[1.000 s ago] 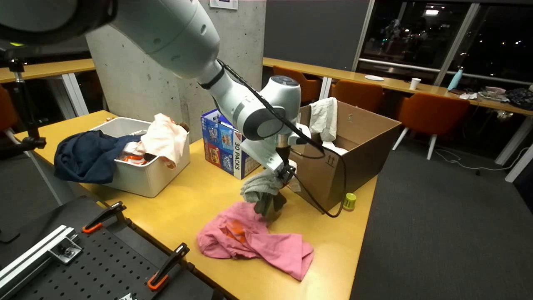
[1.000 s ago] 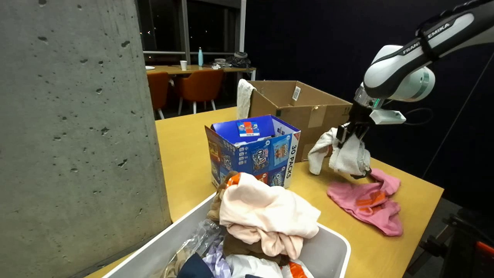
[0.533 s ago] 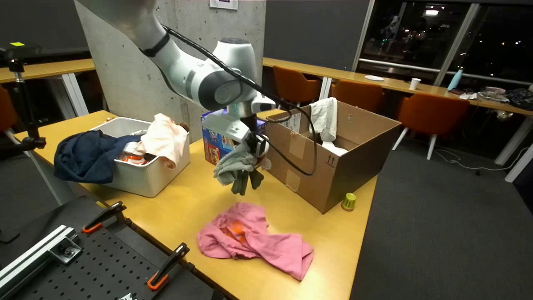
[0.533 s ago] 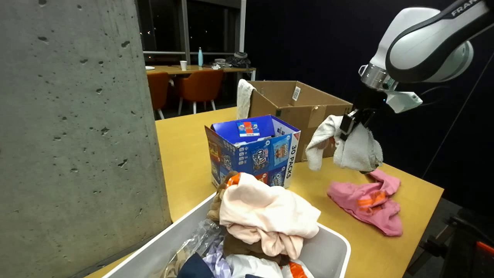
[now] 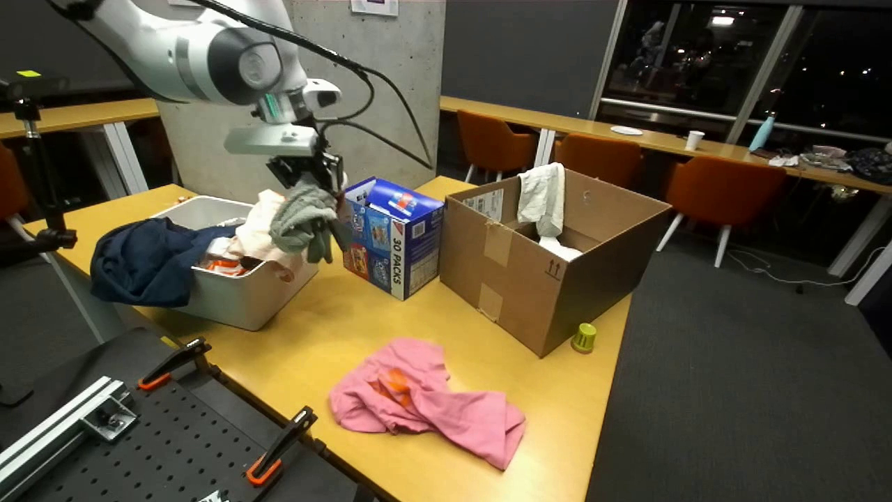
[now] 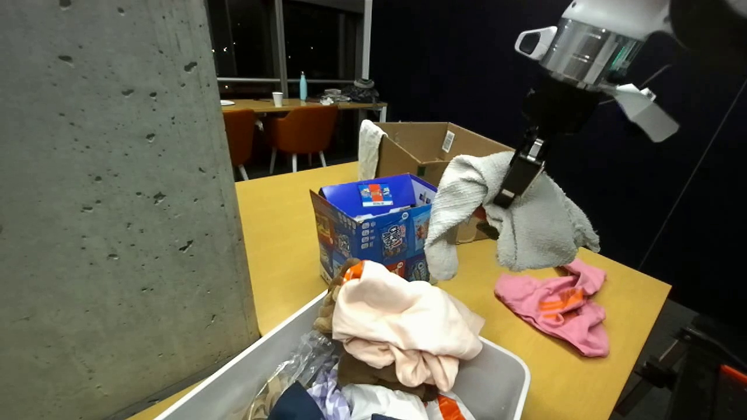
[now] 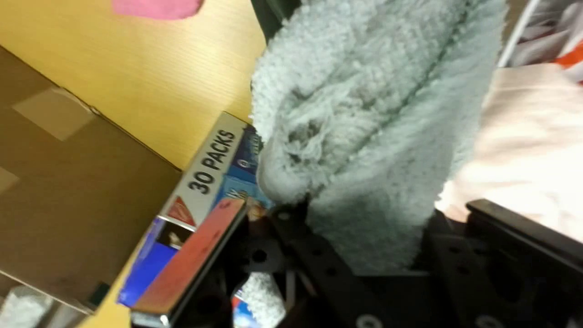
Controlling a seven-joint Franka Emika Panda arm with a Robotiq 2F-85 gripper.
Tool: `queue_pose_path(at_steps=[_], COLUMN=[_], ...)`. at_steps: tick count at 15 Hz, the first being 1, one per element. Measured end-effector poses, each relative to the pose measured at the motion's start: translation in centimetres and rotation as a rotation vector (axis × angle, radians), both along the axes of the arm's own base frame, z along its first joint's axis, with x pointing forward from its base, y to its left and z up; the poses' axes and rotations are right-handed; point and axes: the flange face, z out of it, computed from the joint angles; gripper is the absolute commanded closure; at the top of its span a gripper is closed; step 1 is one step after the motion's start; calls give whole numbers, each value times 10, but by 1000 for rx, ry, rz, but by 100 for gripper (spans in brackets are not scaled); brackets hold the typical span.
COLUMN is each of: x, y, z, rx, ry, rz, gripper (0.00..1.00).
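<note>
While the grey towel (image 6: 540,227) is up, no set-down yet

Since it hangs above the table (image 5: 334,314), we count the pick-up as done. We see the gripper (image 7: 357,207) clamped on it, fabric bunched, ends dangling. Dark green piece (image 7: 273,16) hangs along with it; same item or not, we can't tell. Grey towel is mid-air by the white bin (image 5: 230,303), close to the peach cloth (image 6: 402,321) heaped in there; touching or not, we can't tell either. Left, by our judgement: the grey towel isn't put down or let go. Pink cloth (image 5: 449,411) lies on the table, ungripped.
</note>
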Motion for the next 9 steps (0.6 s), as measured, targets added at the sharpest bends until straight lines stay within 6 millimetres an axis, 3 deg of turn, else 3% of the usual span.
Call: queue_pose_path(at_steps=[3,5,7,9], x=[-27,-37,-34,-19], y=[79,117,134,135], z=[32,43,44,33], rx=[9,28,53,80], ry=[22,42,69,107], rz=[175,287,394,489], gripper=[93,93,93,93])
